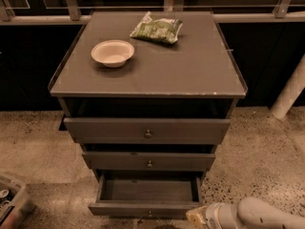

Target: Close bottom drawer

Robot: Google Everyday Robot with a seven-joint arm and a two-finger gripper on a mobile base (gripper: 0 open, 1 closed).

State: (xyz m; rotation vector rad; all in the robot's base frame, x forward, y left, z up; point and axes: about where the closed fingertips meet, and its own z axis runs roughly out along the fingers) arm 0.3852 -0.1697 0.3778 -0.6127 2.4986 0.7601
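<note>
Bottom drawer [143,191]: lowest in grey cabinet [167,73], stood pulled well out; closing judged not yet done. Gripper [198,215]: near right, just beside drawer's front corner; grip state could not be told.

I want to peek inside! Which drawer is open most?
The bottom drawer: its inside shows, while the middle drawer and top drawer barely stick out. The gripper is beside its front corner.

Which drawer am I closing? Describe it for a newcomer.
On the grey cabinet, look below the top drawer and middle drawer to the bottom drawer. It alone is pulled far out, empty inside showing, with the gripper beside its right front corner.
</note>
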